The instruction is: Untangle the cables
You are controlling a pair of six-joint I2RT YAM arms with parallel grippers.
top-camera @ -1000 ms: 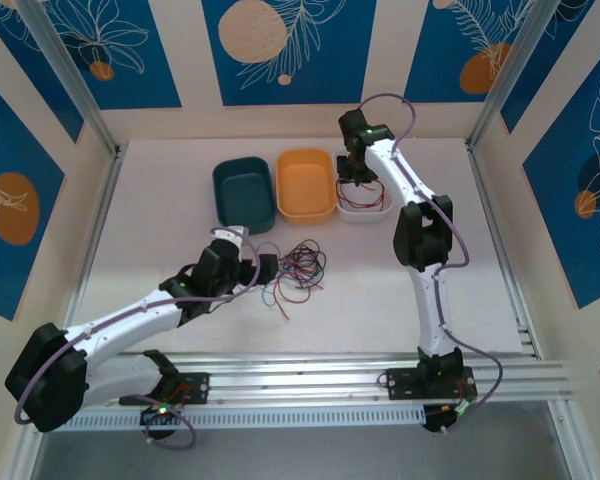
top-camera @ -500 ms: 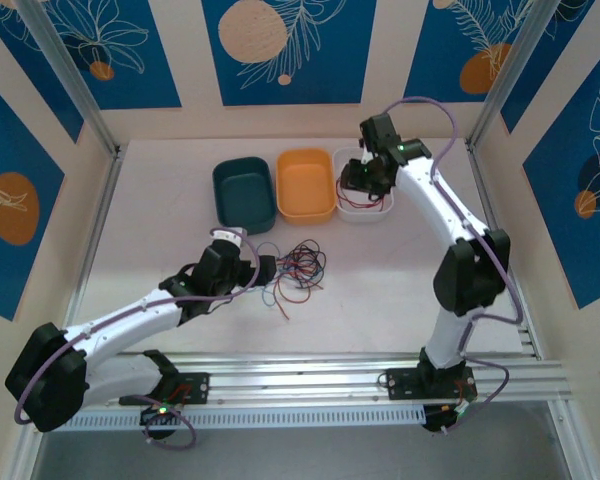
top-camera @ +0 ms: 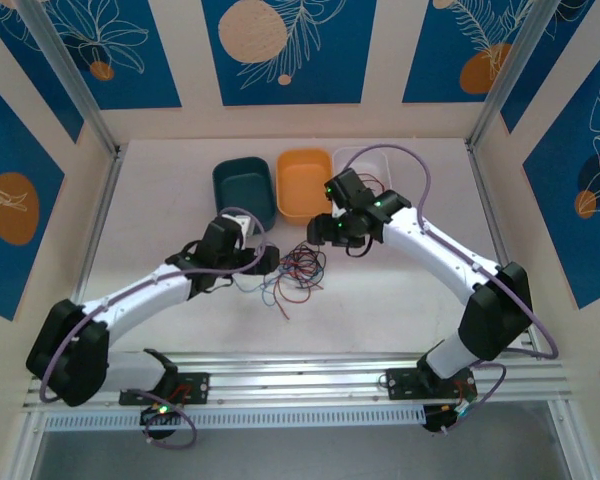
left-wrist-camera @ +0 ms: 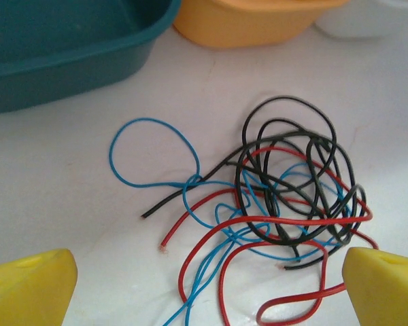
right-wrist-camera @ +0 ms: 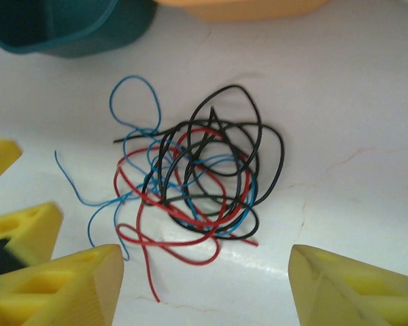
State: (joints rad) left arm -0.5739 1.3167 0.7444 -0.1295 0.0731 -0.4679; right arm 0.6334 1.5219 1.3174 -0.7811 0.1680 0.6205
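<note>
Three tubs stand in a row at the far side of the white bench (top-camera: 150, 220): teal tub (top-camera: 242, 195), orange tub (top-camera: 302, 180), clear white tub (top-camera: 372, 156), close side by side.

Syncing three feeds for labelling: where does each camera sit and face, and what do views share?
Top external: fixed above and behind the bases, looking down; both arms show, left gripper and right gripper flanking the cables.
Left wrist: on the left wrist, facing down past its yellow fingertips at the cables, teal bin beyond.
Right wrist: on the right wrist, facing down past its yellow fingertips at the cables.
Shared: all three see the cables; both wrist views catch the teal bin.
</note>
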